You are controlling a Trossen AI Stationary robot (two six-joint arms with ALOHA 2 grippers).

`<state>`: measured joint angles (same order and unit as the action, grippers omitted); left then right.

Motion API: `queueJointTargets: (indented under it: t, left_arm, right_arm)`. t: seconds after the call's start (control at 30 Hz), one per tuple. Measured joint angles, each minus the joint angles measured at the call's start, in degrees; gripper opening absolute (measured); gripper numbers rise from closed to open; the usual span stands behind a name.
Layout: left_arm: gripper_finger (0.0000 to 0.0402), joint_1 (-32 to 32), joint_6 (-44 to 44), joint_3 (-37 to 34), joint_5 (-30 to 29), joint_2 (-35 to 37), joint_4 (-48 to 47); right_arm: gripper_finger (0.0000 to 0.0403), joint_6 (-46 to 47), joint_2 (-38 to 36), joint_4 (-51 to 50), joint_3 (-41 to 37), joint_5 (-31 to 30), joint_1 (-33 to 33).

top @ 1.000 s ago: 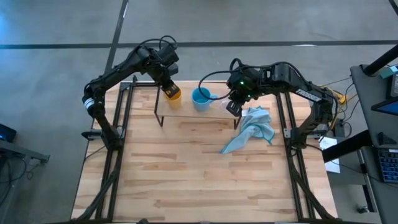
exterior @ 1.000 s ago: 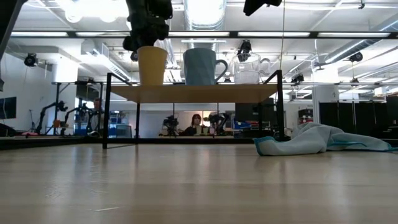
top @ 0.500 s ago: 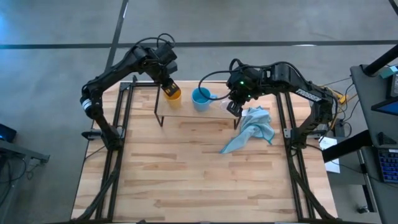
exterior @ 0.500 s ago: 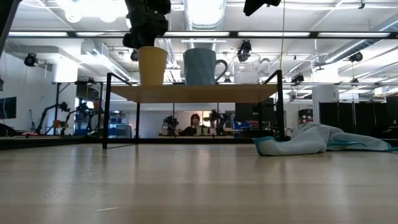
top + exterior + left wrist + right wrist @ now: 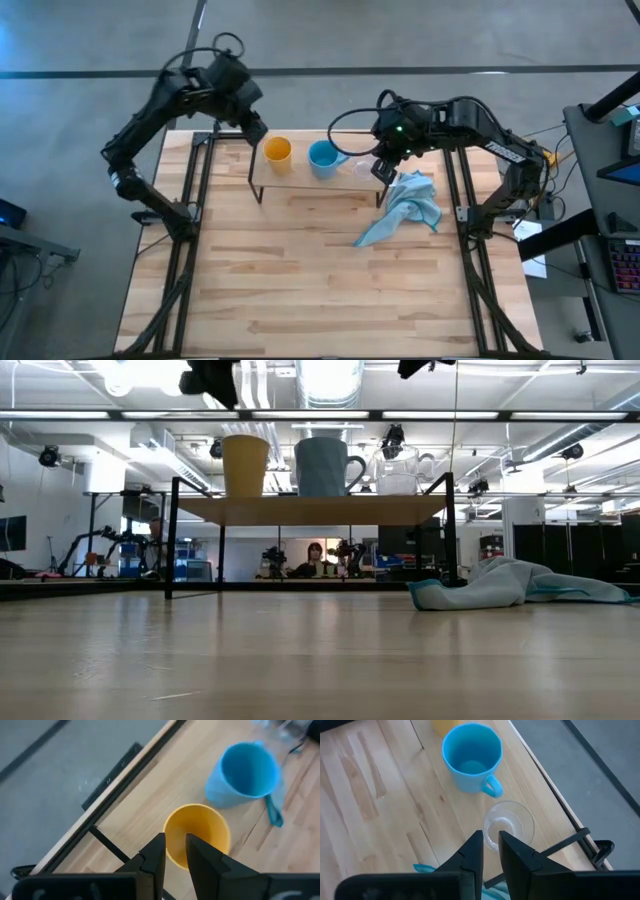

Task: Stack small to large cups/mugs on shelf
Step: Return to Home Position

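Note:
Three vessels stand upright in a row on the shelf. The orange-yellow cup is at its left end, the light blue mug is in the middle with its handle toward the tiny clear cup, and that cup is at the right end. My left gripper hangs above and to the far-left of the orange-yellow cup, clear of it, with a narrow gap between its fingers. My right gripper hovers above the clear cup, fingers narrowly apart, touching nothing.
A crumpled light blue cloth lies on the tabletop just near and right of the shelf's right legs. The wide wooden tabletop stretches toward the near edge. People and equipment show in the room beyond, under the shelf, in the low view.
My left gripper, which was at the orange-yellow cup's rim, has risen and drawn back toward the table's far-left corner. The cup stays standing on the shelf where it was. The mug and the clear cup have not moved.

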<state>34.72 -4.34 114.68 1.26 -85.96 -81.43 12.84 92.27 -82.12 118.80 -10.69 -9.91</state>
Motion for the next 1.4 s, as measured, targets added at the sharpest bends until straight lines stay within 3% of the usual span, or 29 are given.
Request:
queueJointTargets:
  t: [0.33,0.47,0.67,0.87,1.13,1.4]
  left_arm:
    - [0.0061,0.0,-14.9,0.1,0.1,9.0,0.3]
    - [0.0061,-2.2,-16.2,0.0,0.0,11.2,2.2]
    - [0.0061,-12.6,-17.3,-3.1,-0.8,14.6,5.8]
    - [0.0061,-24.5,-22.4,-9.4,-11.4,17.6,13.7]
    - [0.0061,-34.6,-27.0,-17.6,-18.2,20.8,14.9]
    - [0.0061,-38.6,-26.9,-28.2,-21.6,27.0,27.2]
  right_arm:
    - [0.0054,0.4,-1.8,-0.3,0.0,0.1,0.0]
    - [0.0054,0.3,-1.8,-1.6,-0.3,0.1,0.5]
    - [0.0054,2.2,-5.3,-0.7,-1.6,0.6,3.5]
    - [0.0054,5.2,-12.0,8.1,-5.0,0.5,8.7]
    - [0.0054,5.6,-22.9,20.0,-18.1,-2.8,13.1]
    - [0.0054,8.6,-34.8,32.0,-36.0,-6.0,13.3]
